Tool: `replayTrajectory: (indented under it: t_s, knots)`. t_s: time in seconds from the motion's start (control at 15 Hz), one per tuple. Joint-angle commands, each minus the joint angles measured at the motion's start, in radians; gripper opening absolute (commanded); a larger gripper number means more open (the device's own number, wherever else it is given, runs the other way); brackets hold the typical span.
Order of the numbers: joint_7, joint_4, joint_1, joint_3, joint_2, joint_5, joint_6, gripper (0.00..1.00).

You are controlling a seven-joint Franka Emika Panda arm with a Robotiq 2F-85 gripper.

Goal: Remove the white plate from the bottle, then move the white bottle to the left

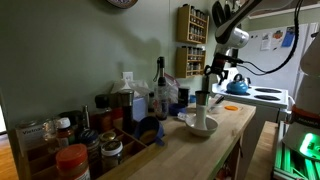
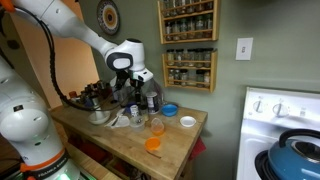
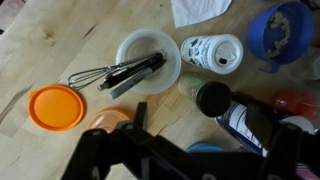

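White bottle ahead of the spread gripper (untouched, inside bowl)

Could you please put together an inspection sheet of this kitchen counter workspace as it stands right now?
Surface: wooden counter, crowded with kitchenware.
Job's things: slim white bottle with a darker top stands upright inside the bowl, with nothing on its top. A small flat round white plate lies on the counter near the blue bowl.
Clutter: clear plastic tub holding a whisk, flat orange lid, blue bowl, dark glass bottle, spice jars.
Hand: black robot hand open, empty, above jars and tubs.
Cables: dark cables loop off the arm.
Surroundings: wall spice rack, blue kettle on a white stove.
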State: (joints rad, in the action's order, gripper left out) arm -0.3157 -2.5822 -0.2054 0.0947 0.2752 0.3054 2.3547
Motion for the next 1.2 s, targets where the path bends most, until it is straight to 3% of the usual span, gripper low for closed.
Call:
replayTrajectory:
  t_s: [0.0, 0.13, 1.13]
  knots:
    - [-0.107, -0.069, 0.020, -0.052, 0.059, -0.060, 0.057, 1.00]
    - [-0.075, -0.031, 0.027, -0.036, 0.027, -0.037, 0.026, 1.00]
    - [-0.113, -0.039, 0.061, -0.076, 0.041, -0.049, 0.021, 1.00]
